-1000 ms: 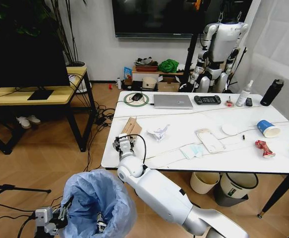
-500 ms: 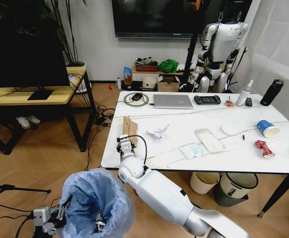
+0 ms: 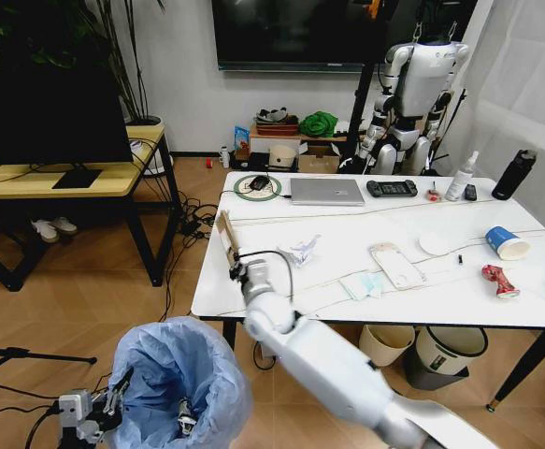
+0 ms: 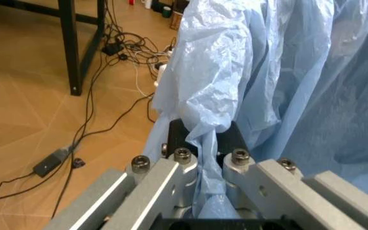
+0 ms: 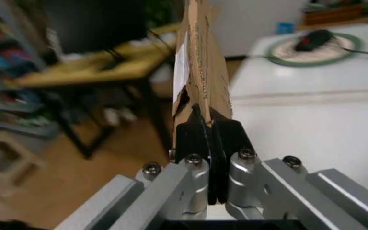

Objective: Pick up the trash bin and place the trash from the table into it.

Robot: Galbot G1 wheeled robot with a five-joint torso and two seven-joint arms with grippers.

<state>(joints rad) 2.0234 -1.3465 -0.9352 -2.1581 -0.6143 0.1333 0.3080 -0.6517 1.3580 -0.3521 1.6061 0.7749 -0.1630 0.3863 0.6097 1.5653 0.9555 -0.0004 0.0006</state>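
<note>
The trash bin [image 3: 177, 382] is placed at seven o'clock below the surface [image 3: 440, 290]; the cardboard [image 3: 226, 239] is held above the surface's nine o'clock edge.

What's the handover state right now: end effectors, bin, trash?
Left end effector: shut on the bin bag rim, holding it low beside the table.
Right end effector: shut on the cardboard, lifted at the table's near-left edge.
Done: bin held, cardboard picked up.
Left: drop the cardboard in; still on the table are paper, wrappers, pack, cup, can.
</note>
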